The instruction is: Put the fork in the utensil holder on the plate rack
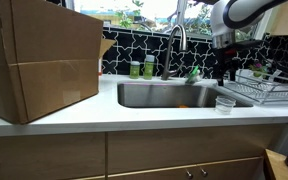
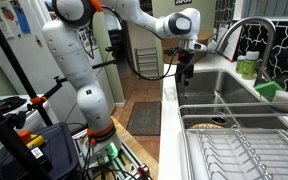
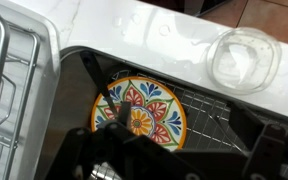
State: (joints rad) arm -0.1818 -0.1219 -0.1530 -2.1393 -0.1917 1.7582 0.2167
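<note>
While the arm reaches out over the sink [image 1: 164, 96], the gripper [image 1: 224, 68] hangs above the basin end nearest the plate rack [image 1: 269, 92], clear of every object. Jaws stand spread wide with nothing between them. In the wrist view the gripper [image 3: 189, 150] fills the lower edge, and its dark fingers [image 3: 104, 155] are well apart.

Sink contents, wrist view: a round plate [image 3: 149, 105] with a bright floral pattern lies flat on the basin floor, directly below the tool. A thin dark shaft, read as the fork [image 3: 102, 92], lies slanted across the plate's left rim. The picture is too coarse to make out its tines. It is in the sink, not on the rack.

The rack's silver wires show at the left of the wrist view [image 3: 9, 100] and fill the foreground in an exterior view [image 2: 239, 150]. Its utensil holder cannot be picked out with confidence.

A small clear plastic cup [image 3: 242, 58] [image 1: 224, 103] stands upright on the white counter [image 3: 134, 35], just beside the sink edge.

Also noted: faucet [image 1: 176, 45] behind the basin, and a large cardboard box [image 1: 39, 60] on the counter at the far side of the sink from the rack.
</note>
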